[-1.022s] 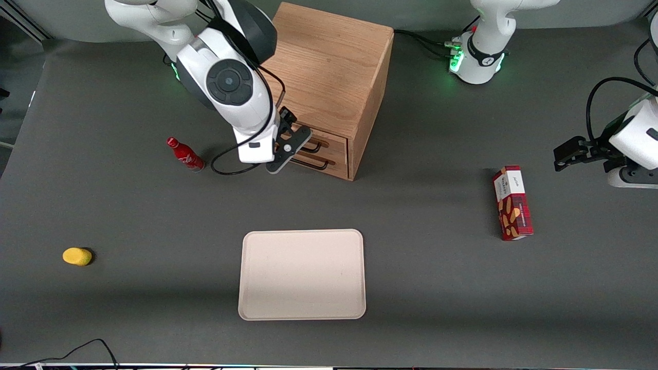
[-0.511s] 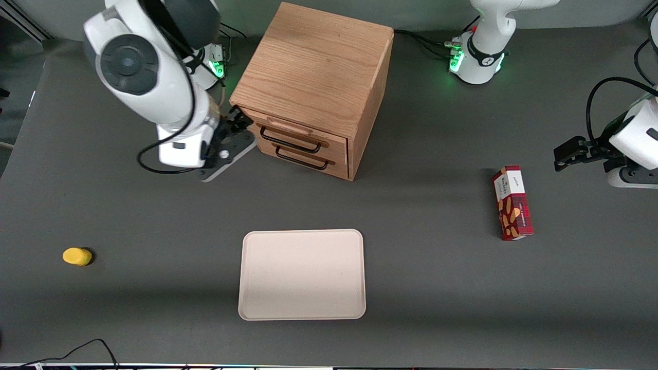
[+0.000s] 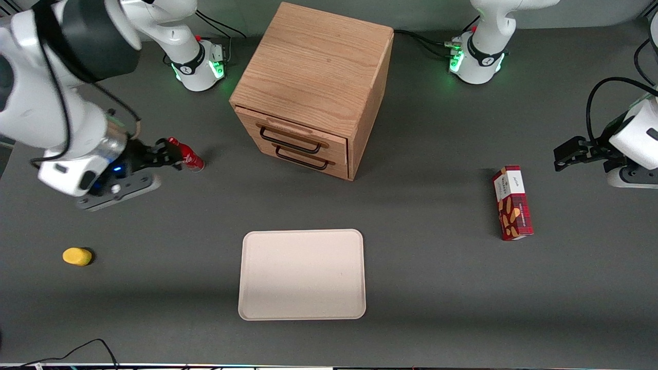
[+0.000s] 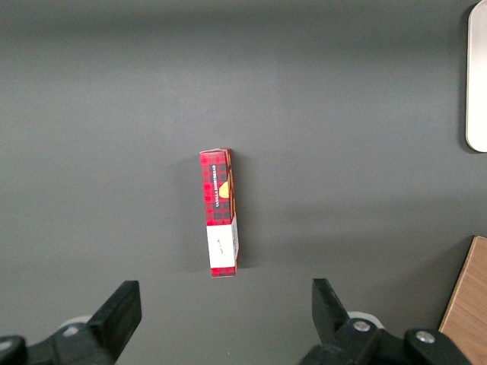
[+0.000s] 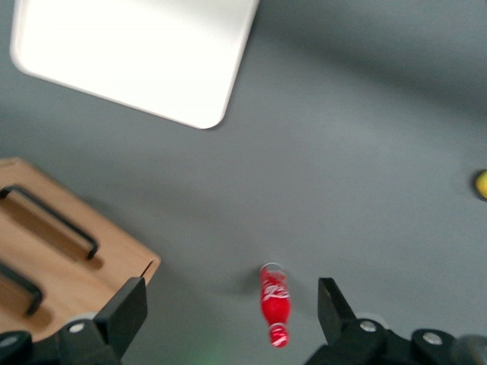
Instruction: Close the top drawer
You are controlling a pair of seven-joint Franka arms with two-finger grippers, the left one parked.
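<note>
We read the top drawer (image 3: 291, 134) as shut: its front sits flush with the lower drawer (image 3: 303, 155) in the wooden cabinet (image 3: 313, 77), handle untouched, so nothing looks left but to park. Taking the cabinet as clock centre in the front view, our gripper (image 3: 154, 156) is out around 8 o'clock, well apart from it, fingers spread wide and holding nothing, high above the red bottle (image 3: 186, 155). The dark grey table (image 3: 437, 288) also carries a beige tray (image 3: 302, 274) at 6 o'clock, a snack box (image 3: 512, 202) toward 4, a yellow item (image 3: 76, 256) toward 8.
</note>
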